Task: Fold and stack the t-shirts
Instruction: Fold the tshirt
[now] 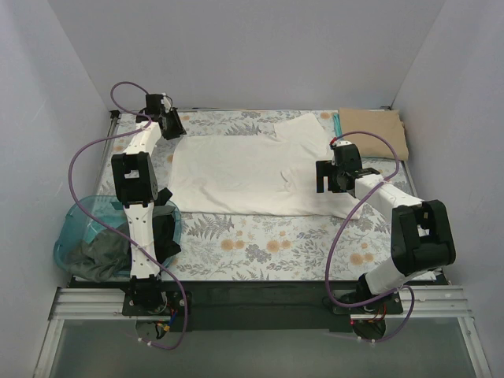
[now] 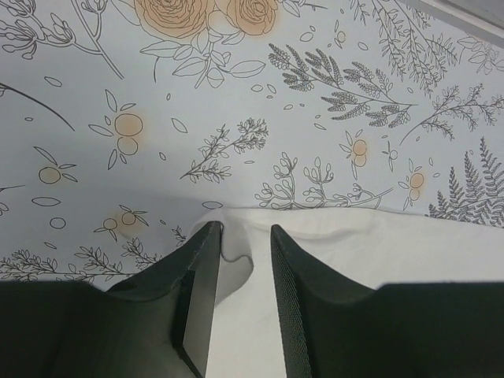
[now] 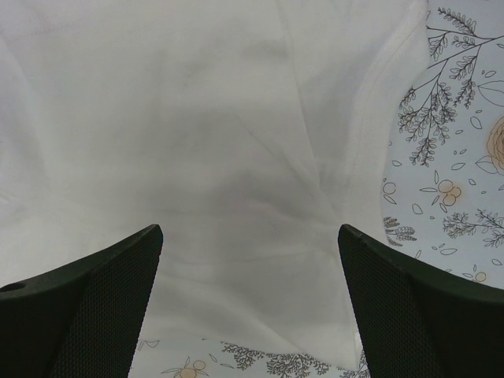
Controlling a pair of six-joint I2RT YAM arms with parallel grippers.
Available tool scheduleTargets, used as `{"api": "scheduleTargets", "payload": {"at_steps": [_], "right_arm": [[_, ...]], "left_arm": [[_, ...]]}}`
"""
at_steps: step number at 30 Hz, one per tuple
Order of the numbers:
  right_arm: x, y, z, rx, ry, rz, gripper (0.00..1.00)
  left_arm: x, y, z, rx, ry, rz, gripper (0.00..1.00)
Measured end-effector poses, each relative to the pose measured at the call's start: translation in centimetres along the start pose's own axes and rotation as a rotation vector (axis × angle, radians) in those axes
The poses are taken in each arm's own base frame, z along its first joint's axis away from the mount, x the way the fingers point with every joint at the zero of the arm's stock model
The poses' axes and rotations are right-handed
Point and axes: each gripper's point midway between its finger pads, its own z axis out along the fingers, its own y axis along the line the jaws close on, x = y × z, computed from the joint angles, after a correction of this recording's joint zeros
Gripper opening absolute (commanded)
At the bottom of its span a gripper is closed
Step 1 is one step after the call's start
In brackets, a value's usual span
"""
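A large cream-white t-shirt point(image 1: 236, 173) lies spread flat on the floral table covering point(image 1: 260, 236), with no print showing. My left gripper point(image 1: 172, 124) is at the shirt's far left corner. In the left wrist view its jaws point(image 2: 244, 228) stand a narrow gap apart, straddling the rumpled corner of the shirt point(image 2: 354, 244) without clamping it. My right gripper point(image 1: 335, 179) hovers over the shirt's right part. In the right wrist view it point(image 3: 250, 230) is wide open and empty above the cloth point(image 3: 197, 118). A folded tan t-shirt point(image 1: 382, 132) lies at the back right.
A translucent teal basket point(image 1: 79, 228) sits at the front left with dark shirts point(image 1: 98, 252) in it, beside the left arm. A thin teal strip point(image 1: 336, 124) shows next to the tan shirt. White walls close in the table on three sides.
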Motion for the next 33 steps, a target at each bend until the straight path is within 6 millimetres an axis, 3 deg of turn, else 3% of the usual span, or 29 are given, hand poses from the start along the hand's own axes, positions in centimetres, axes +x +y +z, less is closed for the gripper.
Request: {"api": "scheduleTargets", "payload": {"at_steps": [5,8,11,12,19,23,27,33], "right_arm": [[0.1,0.0,0.1,0.000,0.006,-0.001,0.98],[0.2,0.0,0.1,0.001,0.009,-0.001,0.98],[0.3,0.0,0.1,0.001,0.013,-0.002,0.98],[0.4,0.0,0.1,0.001,0.015,-0.003,0.98],[-1.1,0.3,0.6,-0.007,0.012,-0.007,0.98],[-4.8,1.2,1.4,-0.032,-0.034,-0.018,0.98],[-10.7,2.7,3.0,-0.068,-0.109,-0.021,0.98],[-20.1,4.6,8.7,-0.104,-0.234,-0.020,0.98]], "left_arm": [[-0.1,0.0,0.1,0.002,-0.006,0.001,0.37],[0.2,0.2,0.5,-0.001,-0.003,0.001,0.30],[1.0,0.8,1.4,-0.014,0.012,-0.001,0.11],[1.0,0.9,1.6,-0.016,0.009,-0.001,0.00],[0.8,1.4,1.8,-0.043,-0.006,-0.003,0.00],[0.7,1.5,1.8,-0.045,-0.011,-0.001,0.00],[0.7,1.4,1.9,-0.039,-0.014,0.001,0.00],[0.9,1.3,1.9,-0.030,-0.022,0.004,0.00]]}}
